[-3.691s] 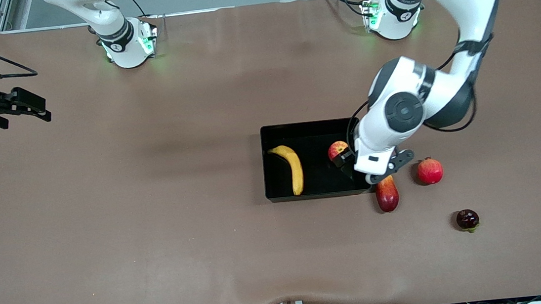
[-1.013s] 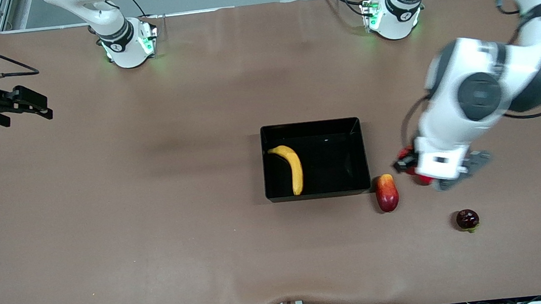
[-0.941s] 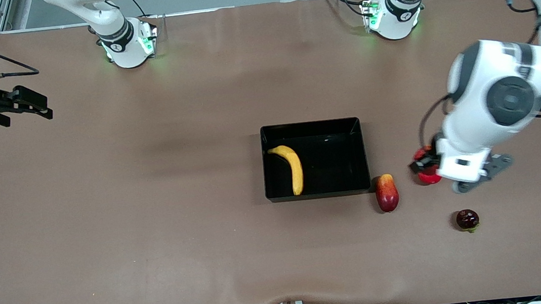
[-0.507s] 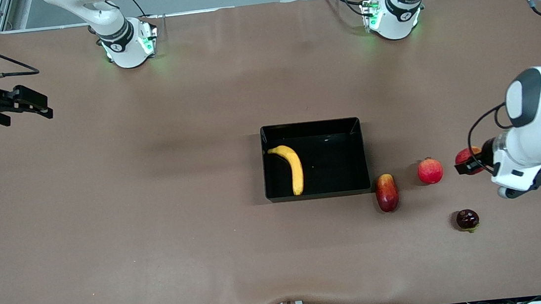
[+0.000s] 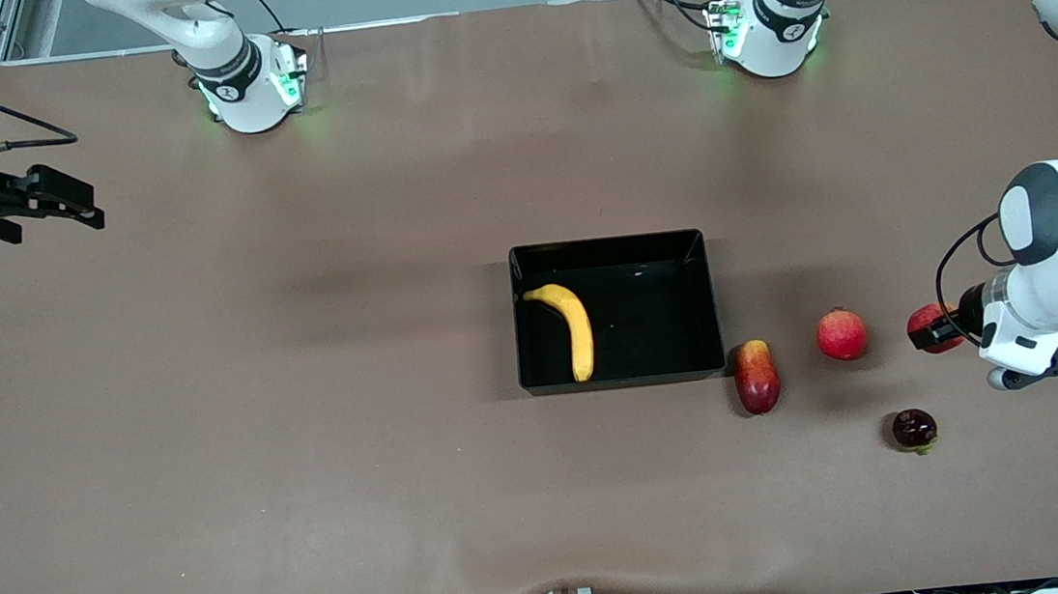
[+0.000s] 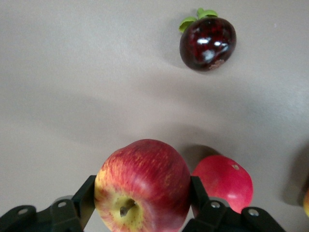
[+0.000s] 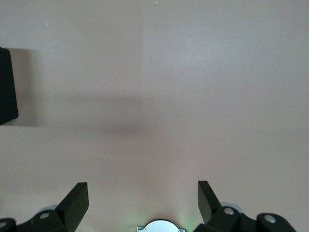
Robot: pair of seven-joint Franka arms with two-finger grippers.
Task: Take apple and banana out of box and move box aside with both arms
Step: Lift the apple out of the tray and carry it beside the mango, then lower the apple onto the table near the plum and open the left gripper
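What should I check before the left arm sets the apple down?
1. Grip: left gripper shut on the apple, fingers on both sides: ok.
2. Apple out of the box: ok.
3. Spot under the apple: bare table in the left wrist view: ok.
4. Neighbours: pinkish-red fruit and dark purple fruit lie close; margin: cannot tell.
5. Banana lies in the box: ok.
6. Right gripper open, waiting at the right arm's end of the table: ok.

I see the banana (image 5: pixel 570 328) lying in the box (image 5: pixel 712 299) mid-table. My left gripper (image 5: pixel 938 327) holds the apple (image 5: pixel 926 326) over the left arm's end, the pomegranate (image 5: pixel 841 334) between it and the box.
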